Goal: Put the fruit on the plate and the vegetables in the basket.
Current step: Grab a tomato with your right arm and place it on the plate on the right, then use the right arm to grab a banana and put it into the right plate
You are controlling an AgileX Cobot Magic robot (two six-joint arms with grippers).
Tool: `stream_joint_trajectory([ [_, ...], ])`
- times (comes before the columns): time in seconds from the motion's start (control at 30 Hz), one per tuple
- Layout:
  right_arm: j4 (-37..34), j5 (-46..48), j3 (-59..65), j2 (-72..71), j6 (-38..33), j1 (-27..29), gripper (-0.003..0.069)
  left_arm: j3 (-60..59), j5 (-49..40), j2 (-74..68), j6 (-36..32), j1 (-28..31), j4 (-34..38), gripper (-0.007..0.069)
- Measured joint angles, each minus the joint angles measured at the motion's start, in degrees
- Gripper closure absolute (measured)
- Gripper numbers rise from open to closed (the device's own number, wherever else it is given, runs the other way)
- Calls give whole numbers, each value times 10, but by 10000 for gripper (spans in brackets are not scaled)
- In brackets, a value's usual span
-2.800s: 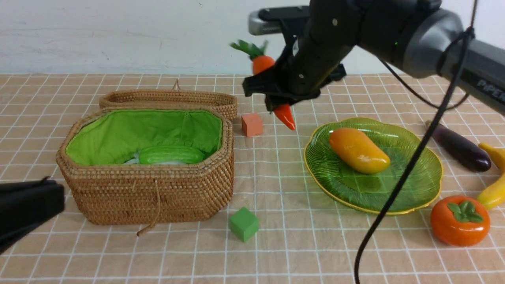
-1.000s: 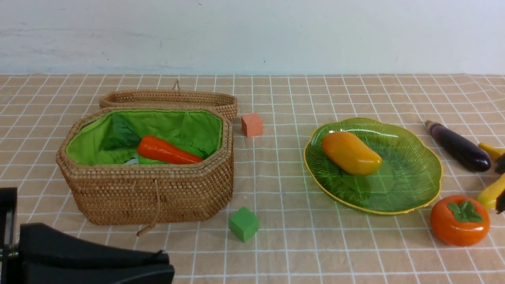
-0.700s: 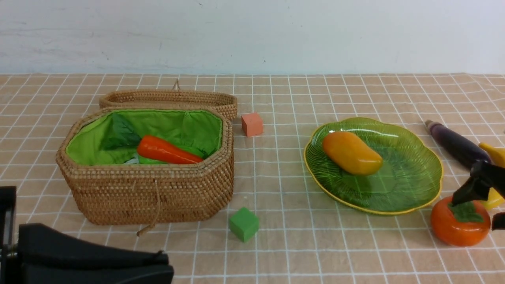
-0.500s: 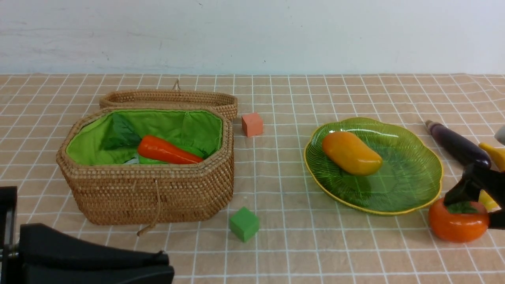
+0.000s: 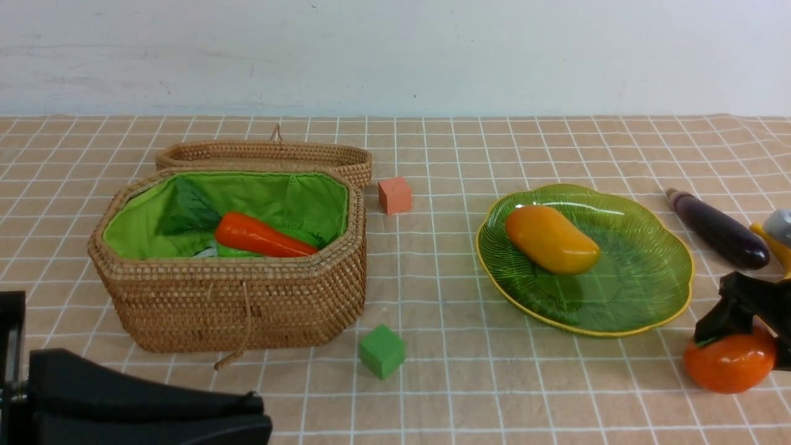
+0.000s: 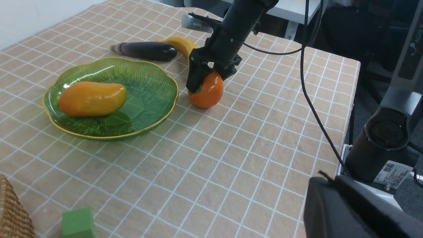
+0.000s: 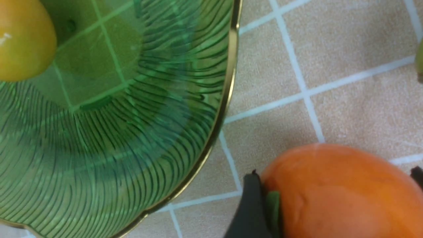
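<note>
My right gripper (image 5: 741,346) is closing on the round orange persimmon (image 5: 729,368), which rests tipped on the cloth just right of the green plate (image 5: 673,247). The right wrist view shows a finger on each side of the persimmon (image 7: 343,205). The mango (image 5: 552,240) lies on the plate. The eggplant (image 5: 717,230) and the banana (image 5: 775,247) lie behind the gripper. The carrot (image 5: 262,236) lies in the wicker basket (image 5: 235,303) on top of the gourd (image 5: 232,251); the radish is hidden. My left gripper (image 5: 262,411) is shut and empty, raised at the front left.
A green cube (image 5: 382,351) sits in front of the basket's right corner. A salmon-pink cube (image 5: 395,194) sits behind it. The basket's lid (image 5: 266,154) lies open at the back. The table's right edge (image 6: 350,99) is close beyond the persimmon.
The carrot, held in the air by my right gripper 2.8 s ago, now lies in the basket. My right gripper came down over the persimmon and began to close; the persimmon tipped and shifted slightly right.
</note>
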State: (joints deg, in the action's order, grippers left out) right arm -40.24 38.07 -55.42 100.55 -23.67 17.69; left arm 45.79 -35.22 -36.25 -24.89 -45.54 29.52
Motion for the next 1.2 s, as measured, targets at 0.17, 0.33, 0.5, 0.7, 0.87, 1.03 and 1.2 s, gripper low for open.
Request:
stream_joint_trajectory([
  [0.17,25,77,-27,-39,39,-1,132,0,4,0,0,0,0,606],
  [0.33,37,116,-92,-98,65,-56,132,0,36,0,0,0,0,605],
  [0.5,53,-1,-110,-73,57,-152,132,0,64,0,0,0,0,603],
  [0.7,69,-121,-110,2,57,-173,119,0,67,0,0,0,2,603],
  [0.87,77,-127,-110,7,57,-170,-3,0,67,0,0,0,3,603],
  [1.03,97,-81,-110,-44,61,-133,5,0,68,0,0,0,7,603],
  [1.2,168,-41,-110,-86,146,-38,101,0,84,0,0,0,8,600],
])
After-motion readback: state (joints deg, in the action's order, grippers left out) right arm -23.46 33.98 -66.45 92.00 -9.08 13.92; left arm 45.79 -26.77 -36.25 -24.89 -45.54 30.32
